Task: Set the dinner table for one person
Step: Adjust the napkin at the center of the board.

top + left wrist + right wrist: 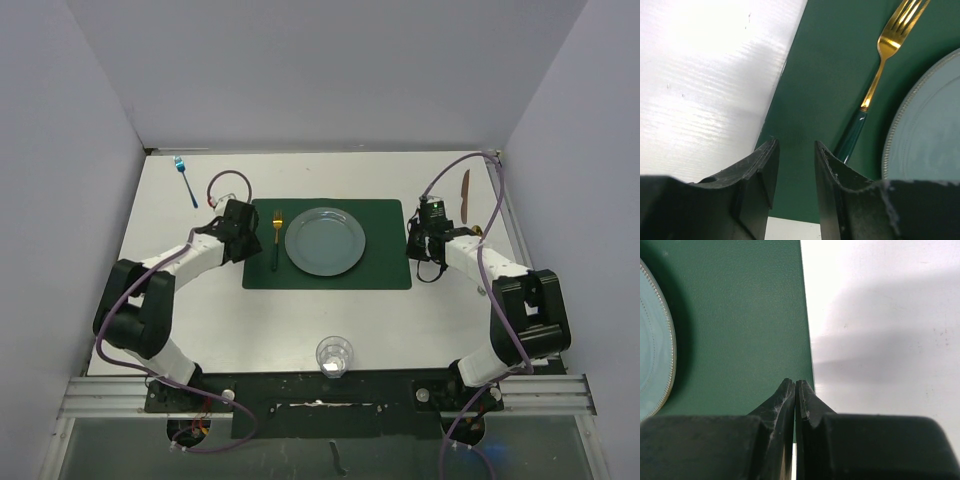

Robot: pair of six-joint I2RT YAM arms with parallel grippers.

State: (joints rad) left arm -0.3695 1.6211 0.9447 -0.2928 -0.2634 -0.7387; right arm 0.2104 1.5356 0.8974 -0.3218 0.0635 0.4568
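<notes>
The setting is partly laid. A dark green mat (385,250) lies in the middle of the white counter (300,320), which fills the workspace under both arms. A pale blue-grey plate (325,241) sits at the centre of the mat. A gold fork with a green handle (880,75) lies on the mat just left of the plate, tines pointing away from the arms, close to the plate's rim but not touching it.

At least four pieces appear to be out of place, one of them a gold spoon partly hidden by the right arm. A blue fork (185,178) is off the mat at the far left corner. What looks like a copper-coloured knife (465,192) lies near the far right rail. A clear glass (334,355) stands at the near edge between the two arm bases.

The left claw (796,145) hangs over the mat's left border beside the fork handle, with a narrow gap between its fingers and nothing in it. The right claw (795,385) sits over the mat's right border, pinched fully together and empty.

Judging by this layout, the knife, spoon and glass have yet to be brought to the mat, so roughly half the job remains.
</notes>
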